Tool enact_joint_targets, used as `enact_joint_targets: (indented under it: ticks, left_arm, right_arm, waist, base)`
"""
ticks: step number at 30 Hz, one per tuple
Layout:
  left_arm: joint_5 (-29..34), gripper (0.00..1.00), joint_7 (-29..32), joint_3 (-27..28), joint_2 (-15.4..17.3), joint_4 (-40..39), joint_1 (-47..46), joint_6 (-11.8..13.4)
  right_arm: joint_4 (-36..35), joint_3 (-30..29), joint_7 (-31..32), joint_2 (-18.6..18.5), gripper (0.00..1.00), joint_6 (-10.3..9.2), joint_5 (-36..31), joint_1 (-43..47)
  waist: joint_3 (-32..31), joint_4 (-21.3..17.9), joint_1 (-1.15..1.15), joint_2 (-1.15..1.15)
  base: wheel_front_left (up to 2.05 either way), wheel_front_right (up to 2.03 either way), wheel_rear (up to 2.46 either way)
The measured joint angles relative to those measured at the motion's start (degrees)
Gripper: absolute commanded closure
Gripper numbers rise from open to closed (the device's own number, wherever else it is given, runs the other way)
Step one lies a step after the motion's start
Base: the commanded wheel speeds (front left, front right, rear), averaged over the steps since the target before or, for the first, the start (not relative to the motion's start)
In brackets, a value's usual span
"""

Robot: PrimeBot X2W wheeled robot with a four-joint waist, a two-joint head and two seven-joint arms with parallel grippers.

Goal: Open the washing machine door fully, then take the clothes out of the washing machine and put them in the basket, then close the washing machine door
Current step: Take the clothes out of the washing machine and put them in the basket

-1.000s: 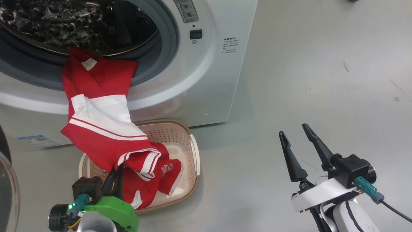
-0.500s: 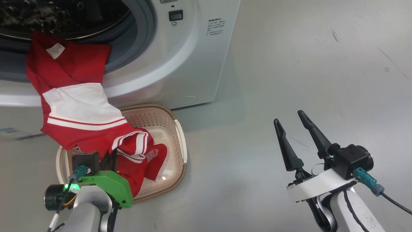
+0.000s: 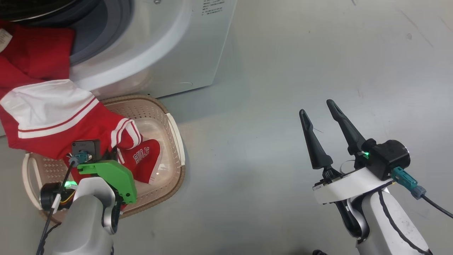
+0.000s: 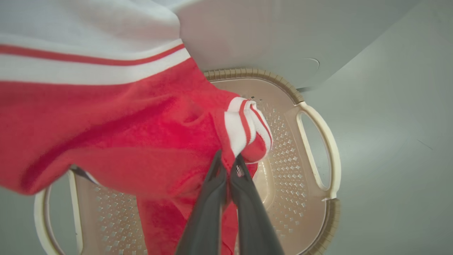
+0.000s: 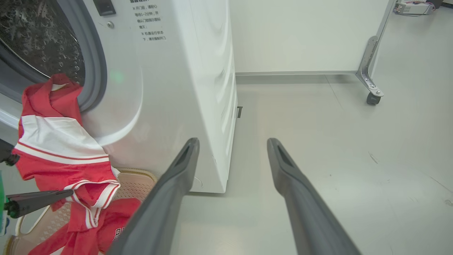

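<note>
Left gripper [image 4: 228,161] clamped tight on the striped hem of the red clothes [image 3: 53,120], held low over the basket [image 3: 176,134], likely so the cloth drops inside on release. The garment's far end is draped over the lip of the washing machine [image 3: 159,53] opening, not yet free. Basket sits on the floor [image 3: 265,141] against the machine's front; a lettered red piece [image 3: 143,159] lies in it. Right gripper [image 3: 315,108] spread wide, empty, well off to the side.

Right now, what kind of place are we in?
Likely a lab or test room, not a home laundry: the washer stands on bare grey floor, near a white partition on a caster, with a basket in front.
</note>
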Motion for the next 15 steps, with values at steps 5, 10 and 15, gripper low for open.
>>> enact_joint_targets:
  ticks: [5,10,15]
  left_arm:
    - [0.0,0.00,-0.1,0.1,0.0,3.9,-2.1,0.0]
    - [0.1,0.00,-1.4,0.0,-0.1,6.8,-3.7,0.5]
    - [0.1,0.00,-3.2,-0.2,-0.1,9.4,-4.4,0.5]
  right_arm:
    - [0.8,-0.1,0.0,0.0,0.00,0.01,0.2,-0.7]
    - [1.5,-0.2,-0.1,0.1,0.00,0.01,0.7,-1.1]
    - [2.4,-0.6,-0.1,0.1,0.00,0.01,0.7,-1.7]
  waist:
    - [1.3,-1.2,0.00,0.00]
    - [1.5,-1.4,0.00,0.00]
    - [1.0,-1.2,0.00,0.00]
  base:
    - [0.00,0.00,0.00]
    - [0.00,0.00,0.00]
    - [0.00,0.00,0.00]
